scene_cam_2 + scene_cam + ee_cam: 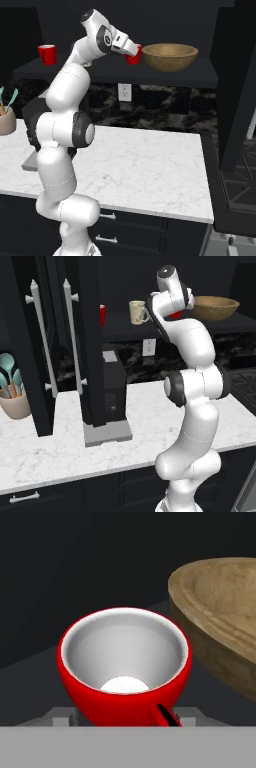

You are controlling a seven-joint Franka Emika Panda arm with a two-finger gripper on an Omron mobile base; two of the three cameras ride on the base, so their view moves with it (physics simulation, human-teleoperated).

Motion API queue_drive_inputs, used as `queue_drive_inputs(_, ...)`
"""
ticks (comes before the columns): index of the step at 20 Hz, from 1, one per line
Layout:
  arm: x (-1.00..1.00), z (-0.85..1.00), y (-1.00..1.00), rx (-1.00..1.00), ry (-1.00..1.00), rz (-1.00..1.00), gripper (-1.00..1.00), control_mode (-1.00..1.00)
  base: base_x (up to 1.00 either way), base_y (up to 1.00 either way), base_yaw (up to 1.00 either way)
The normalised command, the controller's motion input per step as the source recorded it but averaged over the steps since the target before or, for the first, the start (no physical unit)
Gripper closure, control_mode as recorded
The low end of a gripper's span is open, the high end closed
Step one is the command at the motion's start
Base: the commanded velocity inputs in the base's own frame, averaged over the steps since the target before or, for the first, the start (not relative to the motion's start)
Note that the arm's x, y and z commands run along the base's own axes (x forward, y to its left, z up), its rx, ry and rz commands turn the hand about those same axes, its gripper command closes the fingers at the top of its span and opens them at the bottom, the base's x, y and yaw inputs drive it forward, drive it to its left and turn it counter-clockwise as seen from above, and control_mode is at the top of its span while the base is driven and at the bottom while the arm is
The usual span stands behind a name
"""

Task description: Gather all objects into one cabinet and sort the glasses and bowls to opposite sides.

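Note:
One red cup (125, 662) stands on the dark cabinet shelf (165, 76), close beside the wide wooden bowl (225, 627). My gripper (134, 52) reaches in with its fingers on either side of this cup (132, 58); where the pads meet the cup is hidden. The cup's white inside faces the hand view. A sliver of the same cup (173, 315) peeks out behind my arm, left of the bowl (215, 307). Further left on the shelf stand the cream mug (137, 312) and a second red cup (102, 314), also at the shelf's far left (47, 53).
The black cabinet door (47, 351) with long silver handles hangs open at the left. A beige pot of teal utensils (15, 401) and a dark coffee machine (112, 391) sit on the white marble counter (150, 160). A stove (235, 190) lies at the right.

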Motion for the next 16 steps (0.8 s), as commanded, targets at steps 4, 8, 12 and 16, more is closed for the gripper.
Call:
queue_drive_inputs(4,0.00,-0.23,0.00,0.03,0.00,-0.05,1.00,-1.00,0.00,0.00,0.00)
queue_drive_inputs(8,0.00,-0.27,0.00,0.01,0.00,-0.07,1.00,-1.00,0.00,0.00,0.00)
queue_drive_inputs(12,0.00,-0.09,0.00,0.02,0.00,-0.03,1.00,-1.00,0.00,0.00,0.00)
queue_drive_inputs(16,0.00,0.00,0.00,0.03,0.00,0.00,1.00,-1.00,0.00,0.00,0.00)
